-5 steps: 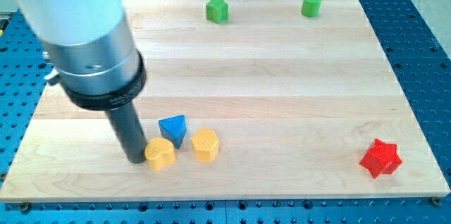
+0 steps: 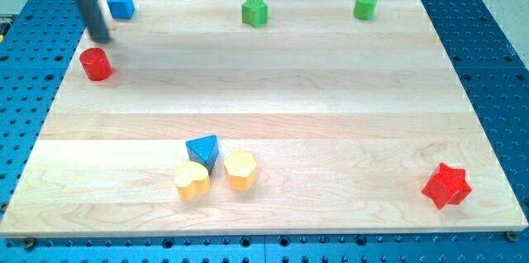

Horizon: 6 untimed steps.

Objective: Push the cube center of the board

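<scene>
A blue cube (image 2: pixel 121 4) sits at the board's top left corner. My tip (image 2: pixel 100 40) is on the board just below and to the left of the cube, a small gap apart from it, and just above a red cylinder (image 2: pixel 96 64). The rod slants up toward the view's top left. The wooden board (image 2: pixel 273 89) fills most of the view.
A green star block (image 2: pixel 254 11) and a green cylinder (image 2: pixel 365 5) sit along the top edge. A blue triangular block (image 2: pixel 203 150), a yellow heart (image 2: pixel 191 180) and a yellow hexagon (image 2: pixel 240 169) cluster at bottom left of centre. A red star (image 2: pixel 446 185) lies at bottom right.
The arm has moved from the yellow heart at the bottom left up to the top left corner. The blue cube and red cylinder, hidden before, now show. The yellow heart has shifted slightly to the right; the other blocks seen before have not moved.
</scene>
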{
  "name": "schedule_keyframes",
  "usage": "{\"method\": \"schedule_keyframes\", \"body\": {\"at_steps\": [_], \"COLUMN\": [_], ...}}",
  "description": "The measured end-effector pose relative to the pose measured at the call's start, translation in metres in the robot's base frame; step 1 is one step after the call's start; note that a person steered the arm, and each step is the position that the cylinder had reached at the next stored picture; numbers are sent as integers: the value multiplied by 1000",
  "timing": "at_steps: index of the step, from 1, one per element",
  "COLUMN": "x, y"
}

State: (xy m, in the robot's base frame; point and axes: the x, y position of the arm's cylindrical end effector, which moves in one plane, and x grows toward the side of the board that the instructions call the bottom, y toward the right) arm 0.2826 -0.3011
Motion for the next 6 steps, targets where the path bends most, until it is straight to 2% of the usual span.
{"method": "schedule_keyframes", "body": {"at_steps": [1,2,3,4,6], "x": [-9,-83,-79,-18,64], "y": [-3,14,39,101,207]}}
